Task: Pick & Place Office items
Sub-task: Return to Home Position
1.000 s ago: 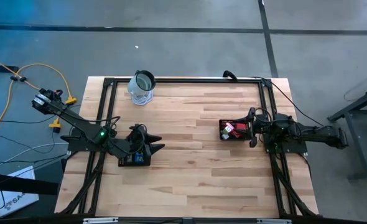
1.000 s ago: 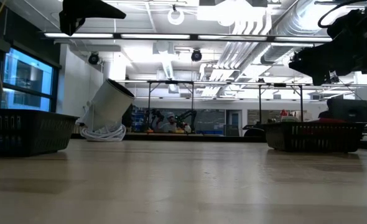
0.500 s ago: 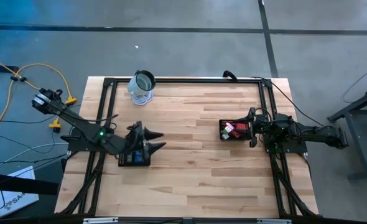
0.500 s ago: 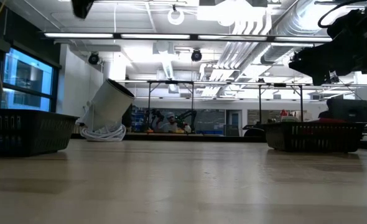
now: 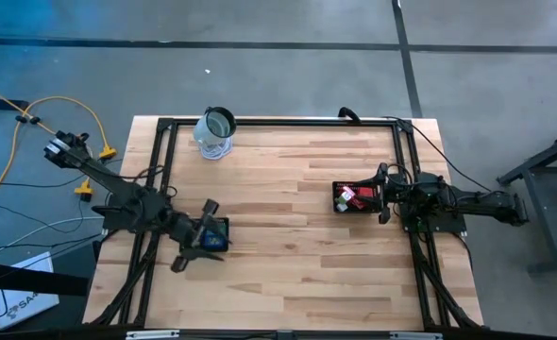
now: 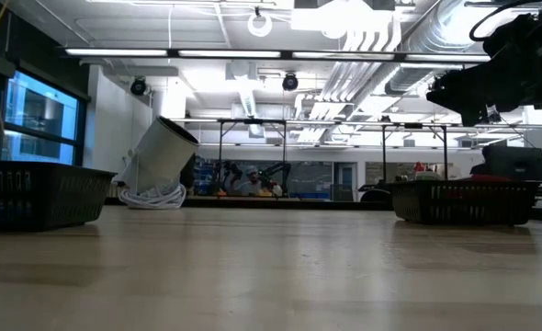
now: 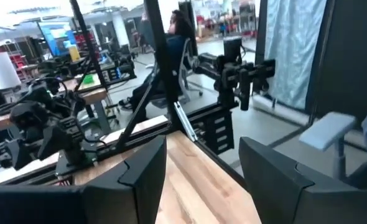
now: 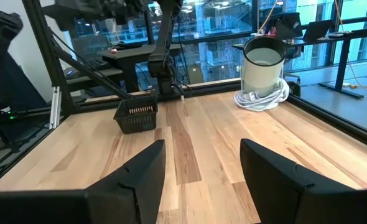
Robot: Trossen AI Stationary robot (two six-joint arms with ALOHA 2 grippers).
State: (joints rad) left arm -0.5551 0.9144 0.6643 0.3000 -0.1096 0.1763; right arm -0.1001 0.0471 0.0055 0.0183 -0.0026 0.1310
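Fingers [image 7: 134, 186] on the left gripper [image 7: 202, 152] stand wide apart with nothing between them. We find that gripper hanging over the left black mesh bin [image 6: 32, 195] near the table's [image 5: 288, 255] left edge, and a blue piece [image 5: 215, 234] shows inside the bin.

Moving across, a white canister [image 5: 215, 132] with a coiled cord [image 8: 261, 99] sits at the back edge towards the left corner, well apart from both bins. The bare wood in the middle shows us no loose items at all.

Over on the right, the right black mesh bin [image 6: 464, 202] holds red and pink pieces [image 5: 351, 195]. The right gripper [image 8: 202, 152] hangs above it at the right edge, its own fingers [image 8: 140, 180] parted and empty too.

So we reckon the sorting is done: everything we can pick out lies in a bin. What looks left is only the parking. The right arm seems tucked back already, while the left arm, stretched over its bin, appears to need folding home.
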